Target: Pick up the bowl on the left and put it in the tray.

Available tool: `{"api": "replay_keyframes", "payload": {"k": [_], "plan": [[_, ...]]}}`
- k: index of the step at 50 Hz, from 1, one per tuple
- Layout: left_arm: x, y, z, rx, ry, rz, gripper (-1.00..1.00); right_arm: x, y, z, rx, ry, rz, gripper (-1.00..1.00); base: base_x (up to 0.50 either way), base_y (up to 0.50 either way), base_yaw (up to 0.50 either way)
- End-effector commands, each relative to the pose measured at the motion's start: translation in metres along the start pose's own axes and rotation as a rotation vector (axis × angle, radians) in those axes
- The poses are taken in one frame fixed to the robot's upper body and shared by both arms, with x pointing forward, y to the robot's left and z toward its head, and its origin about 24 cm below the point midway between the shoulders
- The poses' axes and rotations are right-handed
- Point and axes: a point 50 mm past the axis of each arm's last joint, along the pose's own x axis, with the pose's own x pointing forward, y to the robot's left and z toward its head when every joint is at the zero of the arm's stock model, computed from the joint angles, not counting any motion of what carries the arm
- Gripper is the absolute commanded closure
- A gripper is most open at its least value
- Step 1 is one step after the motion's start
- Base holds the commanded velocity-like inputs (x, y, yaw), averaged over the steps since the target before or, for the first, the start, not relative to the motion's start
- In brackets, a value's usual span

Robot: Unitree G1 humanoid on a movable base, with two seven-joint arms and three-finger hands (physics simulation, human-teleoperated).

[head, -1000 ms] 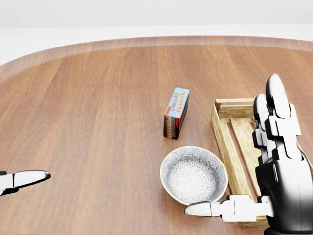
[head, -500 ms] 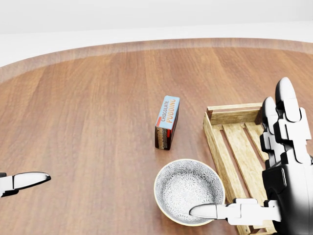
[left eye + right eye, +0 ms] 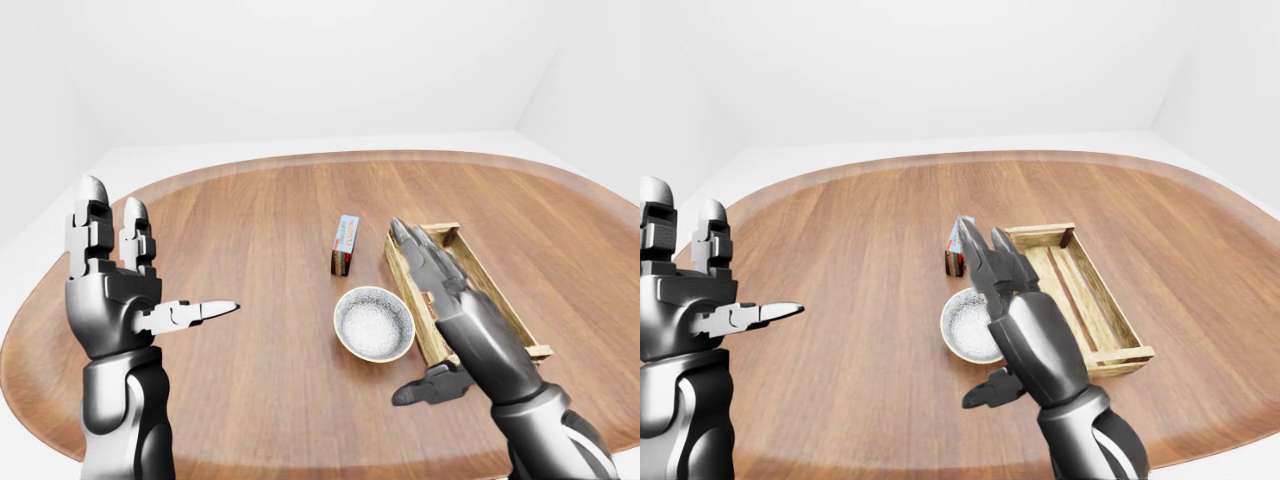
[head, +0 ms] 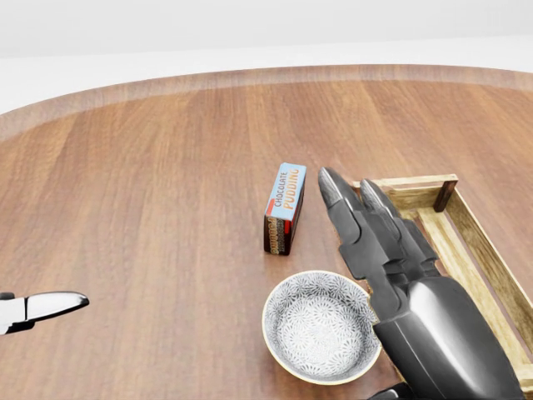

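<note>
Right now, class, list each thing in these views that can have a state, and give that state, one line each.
bowl: upright on the table, empty, not held.
tray: on the table, empty.
pudding box: standing on edge, closed.
left hand: open, raised, holding nothing.
right hand: open, fingers extended beside the bowl.

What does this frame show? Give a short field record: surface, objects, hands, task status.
surface: round wooden table
bowl: patterned, upright on the table, left of the tray, not held
tray: wooden slatted crate, nothing in it
box: chocolate pudding, standing above the bowl in the head view
right hand: open, over bowl's right edge
left hand: open, raised, far left
status: bowl not yet picked up
</note>
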Motion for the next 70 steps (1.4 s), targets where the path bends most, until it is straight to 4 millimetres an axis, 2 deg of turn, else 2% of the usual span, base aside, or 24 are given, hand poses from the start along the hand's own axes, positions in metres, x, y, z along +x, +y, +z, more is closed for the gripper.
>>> {"api": "replay_keyframes", "payload": {"k": [1, 12, 40, 70], "plan": [[0.002, 0.001, 0.001, -0.002, -0.007, 0.003, -1.0, -0.004, 0.006, -0.001, -0.453, 0.288, 0.073, -1.0, 0.0, 0.0, 0.0], [0.002, 0.001, 0.002, -0.003, -0.011, 0.004, -1.0, -0.003, 0.007, -0.004, -0.496, 0.318, 0.076, -1.0, 0.0, 0.0, 0.0], [0.002, 0.003, 0.003, -0.003, -0.015, 0.01, -1.0, -0.011, 0.04, -0.027, -0.433, 0.362, 0.304, -1.0, 0.0, 0.0, 0.0], [0.002, 0.001, 0.001, -0.004, -0.006, 0.007, -1.0, -0.009, 0.049, -0.061, -0.379, 0.445, 0.38, -1.0, 0.0, 0.0, 0.0]]}}
